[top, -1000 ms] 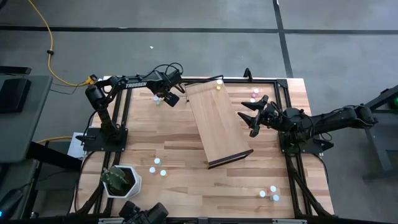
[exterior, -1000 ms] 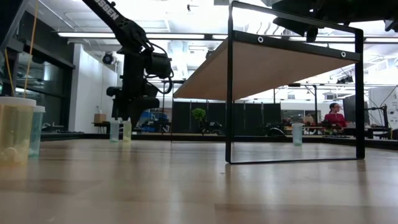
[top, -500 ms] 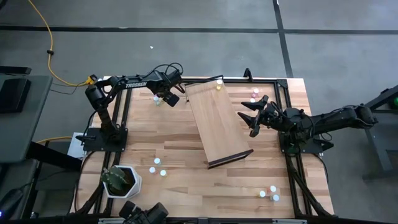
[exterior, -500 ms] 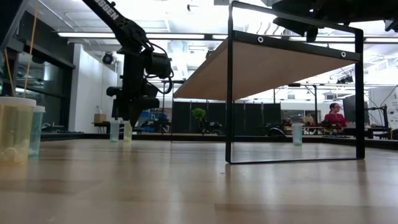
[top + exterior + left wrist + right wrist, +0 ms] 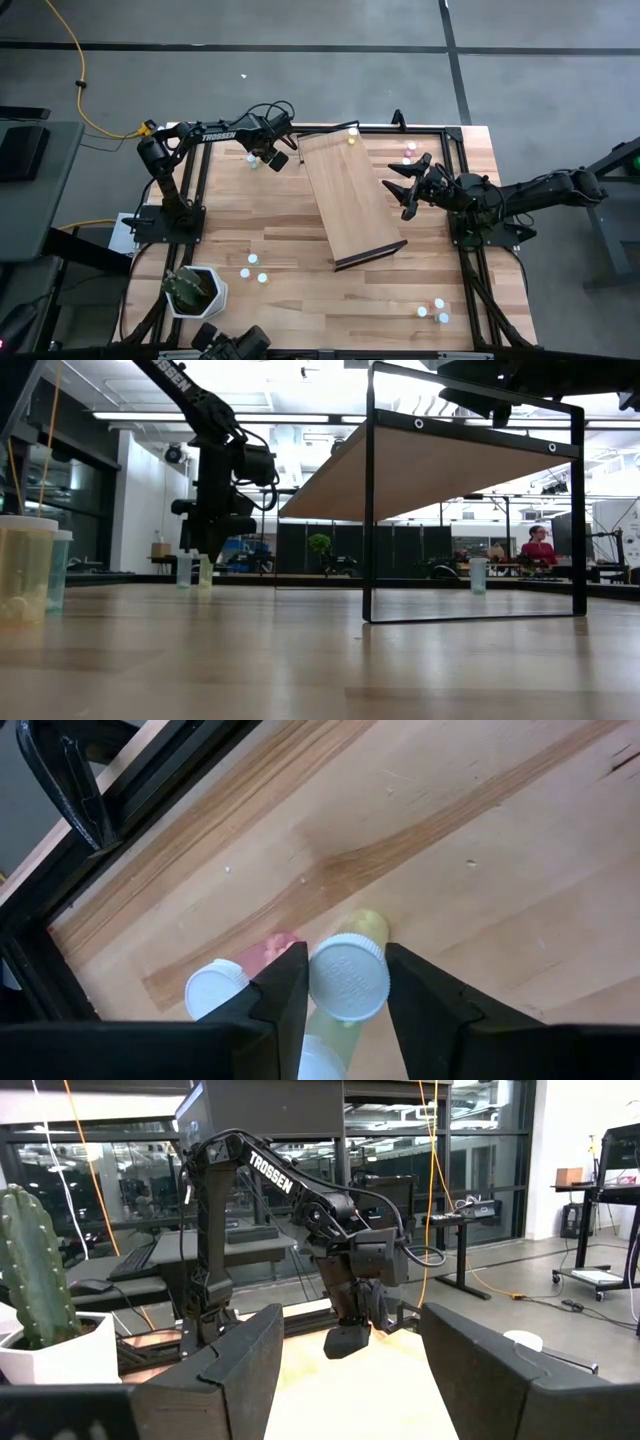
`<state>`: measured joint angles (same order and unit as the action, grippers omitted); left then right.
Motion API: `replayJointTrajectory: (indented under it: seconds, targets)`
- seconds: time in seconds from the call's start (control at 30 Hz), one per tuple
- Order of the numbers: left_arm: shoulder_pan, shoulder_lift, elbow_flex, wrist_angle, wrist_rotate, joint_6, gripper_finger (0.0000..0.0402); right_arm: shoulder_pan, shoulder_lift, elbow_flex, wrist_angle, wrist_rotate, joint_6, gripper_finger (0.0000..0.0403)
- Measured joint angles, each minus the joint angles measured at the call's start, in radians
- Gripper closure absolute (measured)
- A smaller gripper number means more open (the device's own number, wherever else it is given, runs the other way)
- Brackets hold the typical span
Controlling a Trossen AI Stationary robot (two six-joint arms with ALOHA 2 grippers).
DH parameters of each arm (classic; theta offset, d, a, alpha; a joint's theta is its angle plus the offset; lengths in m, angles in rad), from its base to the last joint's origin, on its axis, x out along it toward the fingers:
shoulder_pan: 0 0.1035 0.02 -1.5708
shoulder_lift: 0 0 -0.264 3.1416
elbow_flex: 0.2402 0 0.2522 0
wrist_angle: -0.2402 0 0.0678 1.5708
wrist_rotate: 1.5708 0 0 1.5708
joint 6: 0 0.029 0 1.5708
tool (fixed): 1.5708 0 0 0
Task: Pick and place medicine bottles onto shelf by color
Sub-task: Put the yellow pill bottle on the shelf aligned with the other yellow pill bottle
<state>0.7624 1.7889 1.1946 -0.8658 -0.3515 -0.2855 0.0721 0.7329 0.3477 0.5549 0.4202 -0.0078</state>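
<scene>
Butcher-block tabletop point(image 5: 480, 870), yellow bottle point(image 5: 349, 975) between left tool point(image 5: 345, 995) fingers, touching both.

Left gripper point(image 5: 346, 988) pointed down at the table's far left corner, fingers point(image 5: 287, 992) closely flanking a bottle cap. Right gripper point(image 5: 408, 186) held above the table's right side, fingers spread wide.

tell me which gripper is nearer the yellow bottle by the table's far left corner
Left. The left gripper has its fingers either side of the yellow bottle; the right gripper hangs open beyond the shelf.
</scene>
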Motion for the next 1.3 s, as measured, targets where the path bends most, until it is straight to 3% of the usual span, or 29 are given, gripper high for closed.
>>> replayJointTrajectory:
  seconds: [0.43, 0.87, 1.1, 1.3]
  targets:
    - [0.0, -0.05, 0.0, -0.003, 0.062, 0.043, 0.0287, 0.0, 0.0, 0.0, 0.0, 0.0, 0.0, 0.0174]
    - [-0.006, -0.365, 0.0, -0.032, 0.063, -0.007, 0.0287, 0.0, 0.0, 0.0, 0.0, 0.0, 0.007, 0.0174]
    - [-0.088, -0.521, 0.034, -0.046, 0.229, -0.02, 0.0287, 0.0, 0.0, 0.0, 0.0, 0.0, 0.008, 0.0174]
    - [-0.231, -0.535, 0.188, -0.067, 0.194, -0.035, 0.0287, 0.0, 0.0, 0.0, 0.003, 0.0, 0.008, 0.0174]
